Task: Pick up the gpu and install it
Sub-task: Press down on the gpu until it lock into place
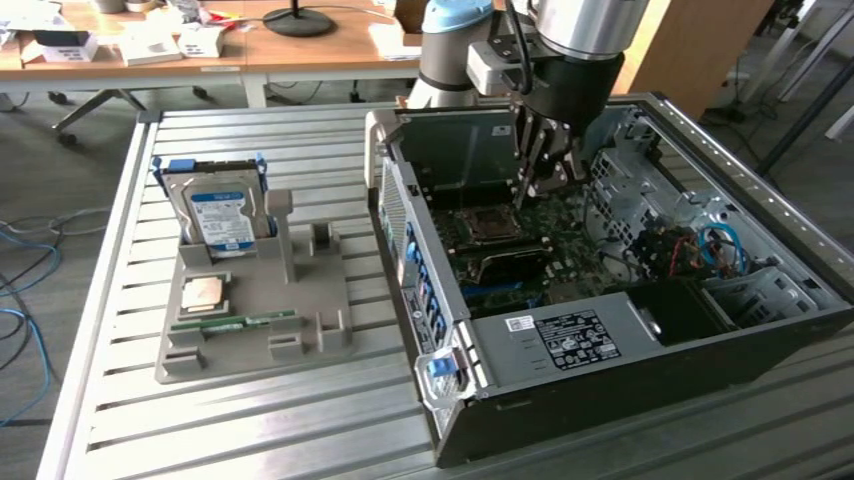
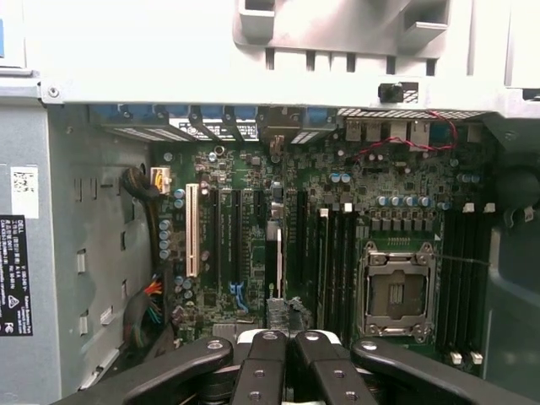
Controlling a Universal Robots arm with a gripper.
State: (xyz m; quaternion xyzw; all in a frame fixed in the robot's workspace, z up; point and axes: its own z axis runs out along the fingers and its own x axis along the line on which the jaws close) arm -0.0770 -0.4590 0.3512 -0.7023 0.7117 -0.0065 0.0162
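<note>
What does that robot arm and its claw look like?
The arm is a thick silver tube with a pale blue joint cap. A black cable runs down it. The gripper is black, with jointed metal fingers fastened by round silver bolts.

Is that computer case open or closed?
Open. The computer case lies on its side with the panel off, baring the motherboard, and the gripper reaches inside.

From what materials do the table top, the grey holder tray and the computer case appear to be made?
Table top: most likely aluminium, judging by the pale matte silver slats with grooves between them.
Holder tray: probably plastic, perhaps printed; it is a uniform dull grey with blocky slots and no shine.
Computer case: seemingly sheet metal, given its thin folded panels, painted dark outside and bare grey with punched holes inside.
</note>
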